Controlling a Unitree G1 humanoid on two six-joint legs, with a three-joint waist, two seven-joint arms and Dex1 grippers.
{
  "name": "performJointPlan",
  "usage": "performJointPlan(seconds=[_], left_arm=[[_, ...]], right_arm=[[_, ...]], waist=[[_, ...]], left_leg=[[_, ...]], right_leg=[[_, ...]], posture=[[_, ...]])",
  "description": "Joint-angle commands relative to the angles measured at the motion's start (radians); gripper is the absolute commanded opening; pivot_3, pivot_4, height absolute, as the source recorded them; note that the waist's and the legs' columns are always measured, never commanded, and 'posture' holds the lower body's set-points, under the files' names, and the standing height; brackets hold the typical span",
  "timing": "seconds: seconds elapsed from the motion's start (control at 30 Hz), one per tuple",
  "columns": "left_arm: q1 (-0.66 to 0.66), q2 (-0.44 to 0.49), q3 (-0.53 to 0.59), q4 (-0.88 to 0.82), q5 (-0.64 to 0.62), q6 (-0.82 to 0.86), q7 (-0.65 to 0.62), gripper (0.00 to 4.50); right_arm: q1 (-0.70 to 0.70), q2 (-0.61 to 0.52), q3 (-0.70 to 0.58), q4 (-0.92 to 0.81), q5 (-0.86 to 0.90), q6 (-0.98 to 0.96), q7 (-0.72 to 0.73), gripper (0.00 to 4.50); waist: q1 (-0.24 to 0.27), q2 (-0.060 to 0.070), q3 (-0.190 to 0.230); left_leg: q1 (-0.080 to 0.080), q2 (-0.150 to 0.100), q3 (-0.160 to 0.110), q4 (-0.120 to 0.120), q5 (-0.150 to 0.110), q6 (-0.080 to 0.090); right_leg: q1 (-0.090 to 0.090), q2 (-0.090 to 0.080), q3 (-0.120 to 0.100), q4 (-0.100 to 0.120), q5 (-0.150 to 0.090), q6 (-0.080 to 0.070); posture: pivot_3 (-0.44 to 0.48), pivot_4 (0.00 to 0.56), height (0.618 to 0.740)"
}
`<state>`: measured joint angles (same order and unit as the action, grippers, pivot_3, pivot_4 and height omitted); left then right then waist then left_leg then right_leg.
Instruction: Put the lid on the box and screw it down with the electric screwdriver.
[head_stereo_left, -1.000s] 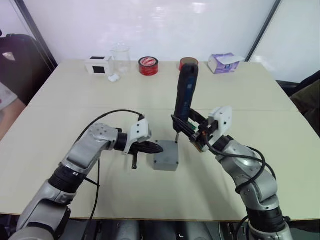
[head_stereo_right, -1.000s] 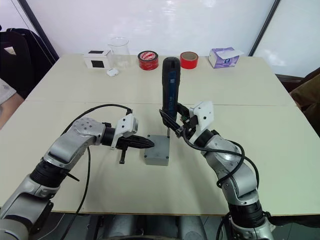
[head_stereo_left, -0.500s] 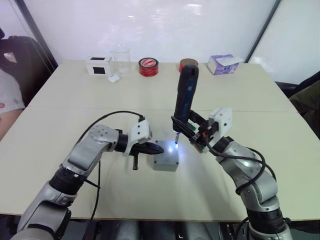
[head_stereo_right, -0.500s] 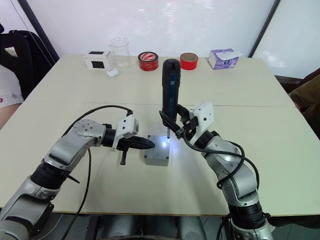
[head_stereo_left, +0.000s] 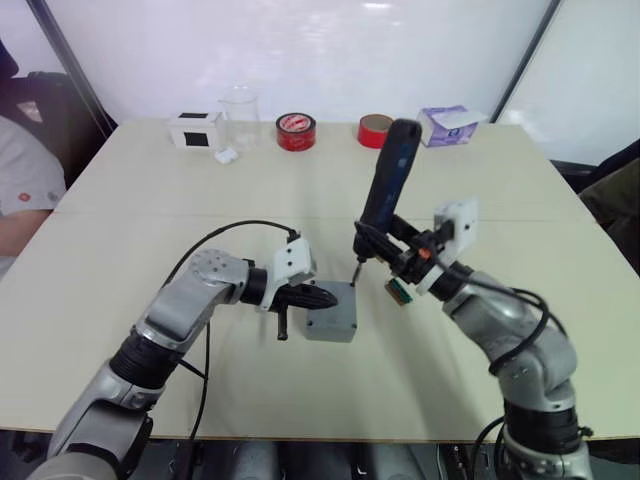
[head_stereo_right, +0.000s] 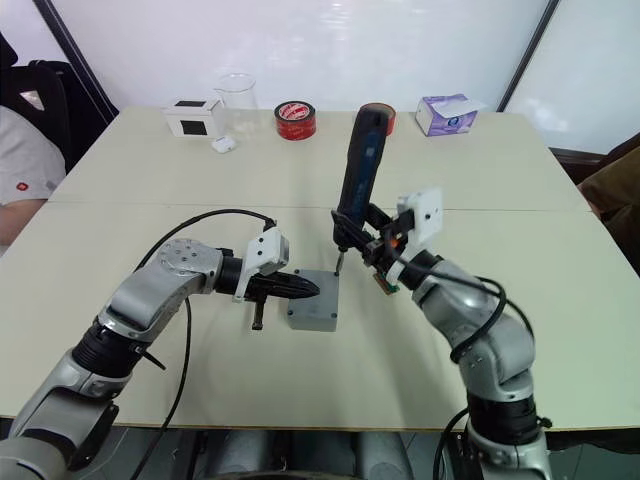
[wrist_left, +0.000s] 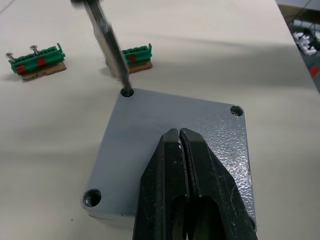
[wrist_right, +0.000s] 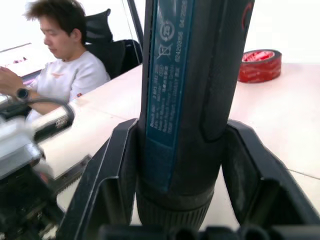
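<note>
Grey lid (wrist_left: 170, 145) sits on our box (head_stereo_left: 331, 326); our left gripper (wrist_left: 181, 145), pressed together, rests on it, while our right gripper (wrist_right: 175, 165) pinches the electric screwdriver (head_stereo_left: 388, 185), its bit in a corner hole.

The lid (wrist_left: 170, 130) hides the box's inside; bit tip sits in corner hole.

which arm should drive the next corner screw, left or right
Right. The right gripper holds the electric screwdriver, its bit in a corner hole of the lid. The left gripper, jaws shut, presses the lid down on the box.
</note>
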<state>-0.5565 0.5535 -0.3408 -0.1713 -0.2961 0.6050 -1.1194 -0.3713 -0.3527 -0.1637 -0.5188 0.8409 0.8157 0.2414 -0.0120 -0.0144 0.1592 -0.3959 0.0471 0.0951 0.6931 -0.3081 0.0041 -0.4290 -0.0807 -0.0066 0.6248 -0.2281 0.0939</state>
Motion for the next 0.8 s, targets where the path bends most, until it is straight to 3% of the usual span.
performJointPlan(seconds=[0.03, 0.13, 0.2, 0.3, 0.47, 0.63, 0.8], left_arm=[[0.014, -0.016, 0.037, -0.02, -0.037, 0.027, 0.024, 0.0], [0.001, -0.115, 0.177, -0.03, -0.143, 0.147, 0.163, 0.0], [-0.012, -0.186, 0.248, -0.053, -0.104, 0.169, 0.343, 0.0], [0.017, -0.223, 0.267, -0.134, -0.087, 0.162, 0.441, 0.0], [0.103, -0.238, 0.286, -0.241, -0.28, 0.27, 0.376, 0.0], [0.129, -0.137, 0.203, -0.331, -0.292, 0.29, 0.322, 0.0], [0.156, 0.002, 0.15, -0.435, -0.321, 0.287, 0.231, 0.0]], right_arm=[[-0.176, -0.075, -0.153, 0.004, 0.241, 0.132, -0.141, 1.9], [-0.326, -0.194, -0.211, 0.131, 0.32, 0.29, -0.271, 1.9], [-0.377, -0.332, -0.2, 0.241, 0.277, 0.408, -0.264, 1.9], [-0.366, -0.457, -0.2, 0.371, 0.226, 0.495, -0.239, 1.9], [-0.299, -0.593, -0.161, 0.559, 0.17, 0.726, -0.156, 1.9], [-0.285, -0.577, -0.19, 0.722, 0.188, 0.799, -0.137, 1.9], [-0.227, -0.667, -0.077, 0.737, 0.224, 0.799, -0.059, 1.9]], waist=[[-0.001, 0.003, 0.003], [0.001, 0.003, 0.003], [0.005, 0.003, 0.003], [0.006, 0.002, 0.004], [0.003, 0.003, 0.004], [-0.002, 0.003, 0.004], [-0.001, 0.004, 0.004]], left_leg=[[-0.001, 0.0, 0.0, 0.0, 0.0, 0.0], [-0.006, 0.0, 0.0, 0.0, 0.0, 0.0], [-0.013, -0.001, -0.002, 0.002, 0.0, 0.0], [-0.014, -0.004, -0.003, 0.002, -0.001, 0.002], [-0.015, -0.005, 0.0, -0.003, -0.004, 0.007], [-0.014, -0.005, 0.003, -0.008, -0.002, 0.005], [-0.013, -0.004, 0.004, -0.009, -0.001, 0.003]], right_leg=[[-0.001, 0.0, 0.0, 0.0, 0.0, 0.0], [-0.005, 0.0, 0.0, 0.0, 0.0, 0.0], [-0.011, -0.001, -0.001, 0.0, 0.001, 0.001], [-0.008, -0.001, -0.002, -0.005, 0.002, 0.004], [-0.008, -0.001, -0.001, -0.012, 0.003, 0.005], [-0.014, 0.001, 0.001, -0.01, 0.003, 0.006], [-0.013, 0.002, 0.001, -0.01, 0.003, 0.005]], posture=[[0.0, 0.15, 0.74], [0.0, 0.15, 0.74], [0.0, 0.15, 0.74], [0.0, 0.15, 0.74], [0.0, 0.15, 0.74], [0.0, 0.15, 0.74], [0.0, 0.15, 0.74]])
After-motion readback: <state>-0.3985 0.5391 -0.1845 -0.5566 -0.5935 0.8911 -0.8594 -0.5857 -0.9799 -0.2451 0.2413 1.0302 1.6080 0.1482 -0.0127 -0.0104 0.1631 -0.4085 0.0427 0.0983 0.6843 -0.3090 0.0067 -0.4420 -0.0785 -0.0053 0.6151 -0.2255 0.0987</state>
